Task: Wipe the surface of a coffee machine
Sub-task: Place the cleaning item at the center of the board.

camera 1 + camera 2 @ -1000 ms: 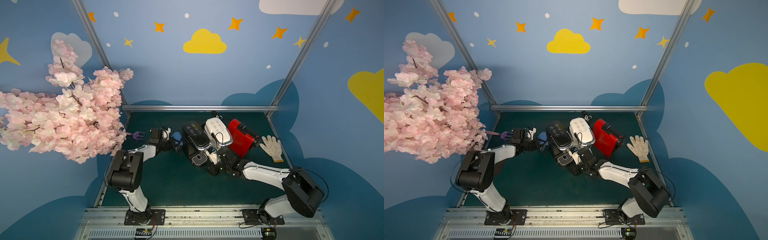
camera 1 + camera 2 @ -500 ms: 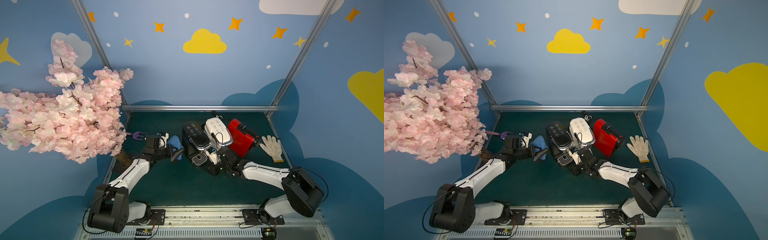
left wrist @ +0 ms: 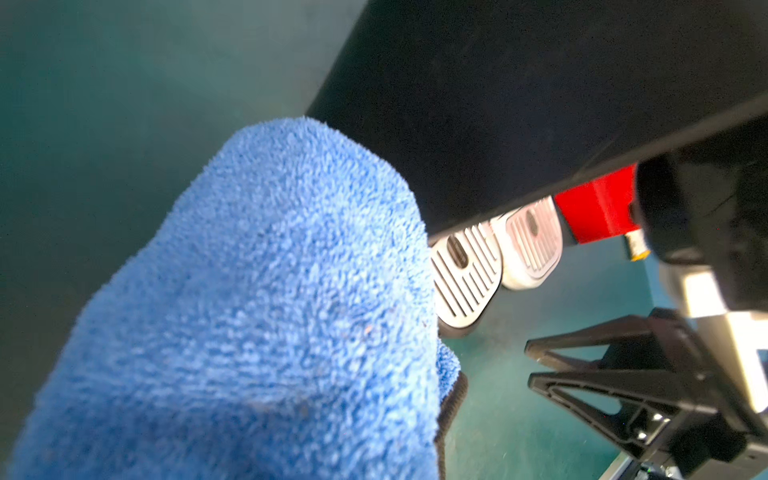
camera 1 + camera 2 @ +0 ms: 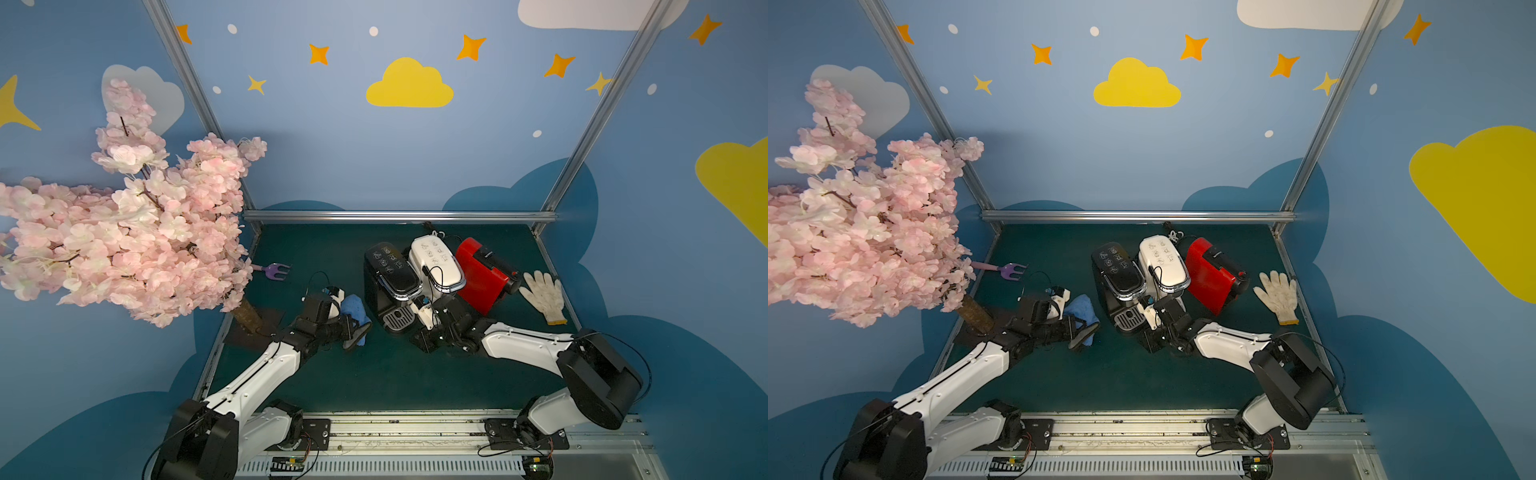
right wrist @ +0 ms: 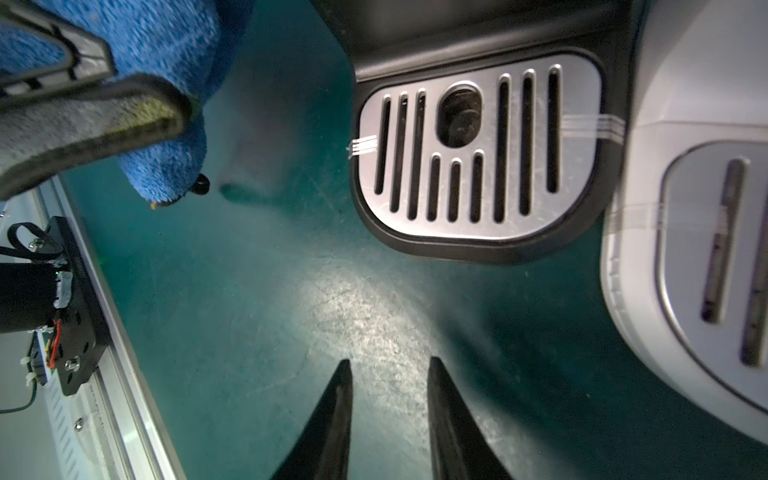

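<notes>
Where icons (image 4: 385,261) blur, black machine (image 4: 389,286), blue cloth (image 4: 353,306)

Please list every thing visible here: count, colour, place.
table: 1, dark green, underneath
blossom tree: 1, pink, left edge
black coffee machine: 1, black, leftmost of three
white coffee machine: 1, white, middle
red coffee machine: 1, red, rightmost
cloth: 1, blue, gripped beside black coffee machine
glove: 1, white, right of red coffee machine
toy fork: 1, purple, beside blossom tree
left fingers: 2, black, shut on cloth
right fingers: 2, black, open, before black coffee machine
</notes>
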You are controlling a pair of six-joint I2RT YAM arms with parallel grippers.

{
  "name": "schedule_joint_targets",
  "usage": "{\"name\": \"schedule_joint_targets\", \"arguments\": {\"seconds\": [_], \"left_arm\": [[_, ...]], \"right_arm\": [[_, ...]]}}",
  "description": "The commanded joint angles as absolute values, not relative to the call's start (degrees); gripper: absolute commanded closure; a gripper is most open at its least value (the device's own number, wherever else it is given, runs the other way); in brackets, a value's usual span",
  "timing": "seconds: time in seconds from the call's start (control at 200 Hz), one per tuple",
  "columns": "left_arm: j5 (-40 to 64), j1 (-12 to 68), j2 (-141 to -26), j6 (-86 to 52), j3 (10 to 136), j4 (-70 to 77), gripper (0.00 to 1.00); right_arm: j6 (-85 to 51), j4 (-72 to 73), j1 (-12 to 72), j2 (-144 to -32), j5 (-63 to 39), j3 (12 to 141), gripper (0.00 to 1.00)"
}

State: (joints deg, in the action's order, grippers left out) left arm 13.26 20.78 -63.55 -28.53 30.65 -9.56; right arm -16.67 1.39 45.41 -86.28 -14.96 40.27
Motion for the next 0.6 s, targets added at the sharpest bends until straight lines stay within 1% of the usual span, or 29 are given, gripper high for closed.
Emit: {"name": "schedule_joint_targets", "arguments": {"seconds": [0.0, 0.045, 0.115, 0.215, 0.235, 0.255, 0.446, 0.596], "left_arm": [[12.13, 22.48, -65.18, -26.62, 32.26, -14.38, 0.79], [11.55, 23.17, -65.34, -26.01, 32.81, -16.19, 0.72], [9.85, 23.68, -64.29, -25.86, 32.84, -17.88, 0.52], [6.81, 23.88, -61.29, -25.65, 32.76, -19.75, 0.34], [6.28, 23.84, -60.60, -25.45, 32.90, -20.31, 0.27], [5.64, 23.90, -59.92, -25.21, 33.15, -20.99, 0.24], [-2.71, 23.75, -53.46, -23.34, 35.88, -27.15, 0.12], [-7.94, 23.04, -47.81, -23.03, 35.55, -27.20, 0.10]], "right_arm": [[-16.59, 1.36, 45.25, -86.61, -14.33, 42.00, 0.68], [-16.58, 1.32, 45.24, -86.75, -13.96, 42.02, 0.68], [-16.30, 0.85, 45.17, -87.21, -13.55, 42.44, 0.68], [-16.17, 0.88, 45.18, -86.82, -13.13, 42.22, 0.68], [-16.05, 0.93, 45.18, -86.71, -12.83, 42.14, 0.69], [-15.97, 0.88, 45.18, -86.58, -12.44, 42.07, 0.68], [-15.17, -0.08, 45.17, -83.61, -9.06, 40.87, 0.68], [-15.81, -3.09, 45.18, -76.17, -5.54, 38.72, 0.69]]}}
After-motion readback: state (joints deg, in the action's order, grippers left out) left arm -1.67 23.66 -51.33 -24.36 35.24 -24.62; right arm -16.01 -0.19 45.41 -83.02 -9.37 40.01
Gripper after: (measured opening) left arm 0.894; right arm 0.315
